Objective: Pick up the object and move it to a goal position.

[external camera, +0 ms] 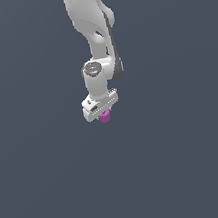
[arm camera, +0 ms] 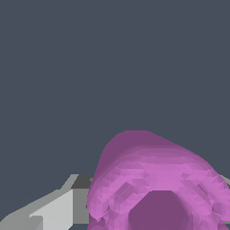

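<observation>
While the arm hangs down from the top edge of the exterior view, the magenta-purple object sits directly under the white gripper, touching its underside and poking out just below the hand body. Object is much narrower than the gripper's width, sits roughly mid-span, slightly toward the exterior view's right. Wrist view: object fills the lower part of the frame very close to the camera, stubby rounded shape with a darker hollow or recess facing the lens; one grey-white finger shows right beside it, touching or nearly touching its side. The opposite finger is mostly cut off by the frame edge, only a sliver visible past the object. Jaws look wide apart around the object, holding it, though the actual contact faces are hidden behind the purple shape. In the exterior view the fingertips can't be made out separately, too small and merged with the hand. Object's lower part is cut off in the wrist view. Background is flat dark blue-grey in both views, with no surface edge or shadow to judge height, so can't tell whether the object is lifted or resting on something. Arm pose: upper links cut off at the frame top, forearm comes down near vertical, wrist joint with dark round cap faces the camera, hand points straight down with its wide body tilted slightly, higher on the exterior view's right.
</observation>
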Controlling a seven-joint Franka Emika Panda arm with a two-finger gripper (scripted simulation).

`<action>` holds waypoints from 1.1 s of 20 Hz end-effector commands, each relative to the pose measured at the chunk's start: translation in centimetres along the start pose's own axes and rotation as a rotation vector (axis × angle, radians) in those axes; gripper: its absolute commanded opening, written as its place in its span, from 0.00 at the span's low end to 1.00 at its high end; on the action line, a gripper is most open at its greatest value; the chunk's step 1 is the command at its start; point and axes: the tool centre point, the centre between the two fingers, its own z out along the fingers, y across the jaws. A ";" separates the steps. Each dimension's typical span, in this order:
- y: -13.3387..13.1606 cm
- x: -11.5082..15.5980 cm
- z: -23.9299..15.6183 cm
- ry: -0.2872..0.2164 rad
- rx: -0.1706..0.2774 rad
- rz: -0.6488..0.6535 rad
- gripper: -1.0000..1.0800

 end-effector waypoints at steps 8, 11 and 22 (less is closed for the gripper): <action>0.1 0.1 0.0 0.000 0.000 0.000 0.00; 0.4 0.3 -0.2 0.000 0.000 0.000 0.00; 4.1 3.3 -1.8 0.000 0.000 0.000 0.00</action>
